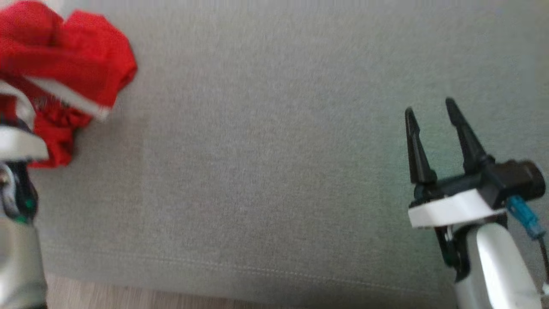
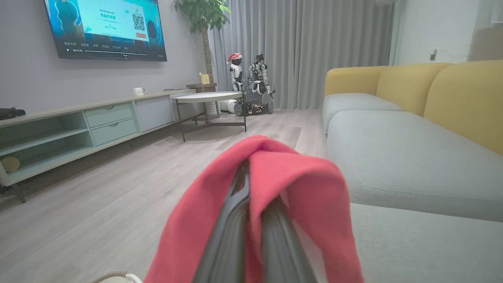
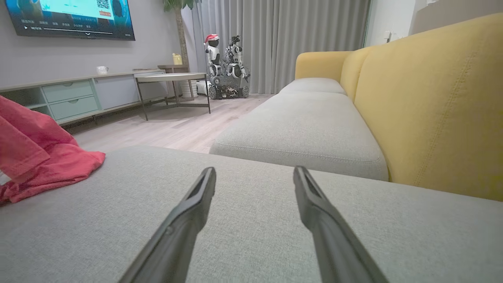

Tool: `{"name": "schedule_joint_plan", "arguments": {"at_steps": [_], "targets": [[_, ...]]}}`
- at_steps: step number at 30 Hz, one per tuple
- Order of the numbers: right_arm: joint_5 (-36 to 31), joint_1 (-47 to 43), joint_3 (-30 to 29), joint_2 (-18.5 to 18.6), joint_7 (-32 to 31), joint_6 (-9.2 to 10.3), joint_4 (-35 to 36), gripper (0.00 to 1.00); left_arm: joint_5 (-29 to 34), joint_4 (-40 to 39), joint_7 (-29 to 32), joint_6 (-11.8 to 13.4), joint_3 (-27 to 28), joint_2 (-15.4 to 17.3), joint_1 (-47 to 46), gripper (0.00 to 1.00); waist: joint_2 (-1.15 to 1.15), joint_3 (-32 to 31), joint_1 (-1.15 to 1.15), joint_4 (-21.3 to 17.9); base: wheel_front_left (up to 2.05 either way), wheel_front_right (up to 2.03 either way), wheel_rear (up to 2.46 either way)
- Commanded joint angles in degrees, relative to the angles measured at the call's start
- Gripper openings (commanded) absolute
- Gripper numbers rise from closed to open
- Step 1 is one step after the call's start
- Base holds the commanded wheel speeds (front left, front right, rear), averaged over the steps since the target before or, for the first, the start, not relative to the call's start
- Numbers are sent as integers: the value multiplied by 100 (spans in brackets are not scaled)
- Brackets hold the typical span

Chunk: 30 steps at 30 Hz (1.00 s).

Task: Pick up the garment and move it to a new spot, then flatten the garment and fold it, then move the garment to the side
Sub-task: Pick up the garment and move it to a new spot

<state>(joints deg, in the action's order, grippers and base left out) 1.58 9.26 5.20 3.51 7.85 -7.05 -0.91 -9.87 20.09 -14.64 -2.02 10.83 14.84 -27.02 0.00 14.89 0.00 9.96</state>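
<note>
Grey sofa cushion (image 1: 274, 171) spreads beneath both of my arms, with a strip of pale wood floor (image 1: 128, 298) along its near edge. The red garment (image 1: 73, 64) sits bunched at the cushion's far left, a white band showing across its folds.

My left end effector (image 2: 255, 184) is closed tight on the garment. In the left wrist view the red cloth drapes over both dark fingers (image 2: 235, 220) and hides their tips, and a fold is pinched between them. From the right wrist view, the lower part of the garment lies on the cushion. I cannot tell how much of it is lifted clear.

My right end effector (image 1: 429, 107) hovers over the cushion at the lower right, well apart from the garment. Its fingers are spread wide with nothing between them.

Beyond the cushion runs the rest of the sofa with its yellow backrest (image 3: 432, 98). Across the floor I see a wall-mounted TV (image 2: 106, 27), a low cabinet (image 2: 78, 125), a round table (image 2: 208, 97), grey curtains (image 2: 306, 47) and a potted plant (image 2: 202, 15).
</note>
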Motion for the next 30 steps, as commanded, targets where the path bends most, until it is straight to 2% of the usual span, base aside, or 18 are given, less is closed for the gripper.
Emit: {"name": "schedule_joint_plan", "arguments": {"at_steps": [1,5,11,16,23,30], "targets": [[40,-65,106,-47,63,-44,160,100,42,-350,17,18,135,201,86,0,0,-351,0,-109,0,0,0],[139,-360,54,-58,79,-44,175,100,54,-1368,332,98,67,-9,932,0,0,-686,0,-214,0,0,0],[338,-623,59,-61,51,-44,332,100,90,-2766,835,191,-97,-262,1917,0,0,-841,0,-399,0,0,0],[458,-721,15,-62,26,-44,499,100,124,-3478,1149,79,-533,-422,2171,0,0,-793,0,-629,0,0,0],[596,-634,126,-63,27,-44,711,100,143,-3564,1403,-224,-1401,-601,1763,0,0,-483,0,-1255,0,0,0],[784,-407,341,-63,210,-44,747,100,141,-3103,1476,-437,-2459,-825,1127,0,0,-5,0,-2198,0,0,0]]}}
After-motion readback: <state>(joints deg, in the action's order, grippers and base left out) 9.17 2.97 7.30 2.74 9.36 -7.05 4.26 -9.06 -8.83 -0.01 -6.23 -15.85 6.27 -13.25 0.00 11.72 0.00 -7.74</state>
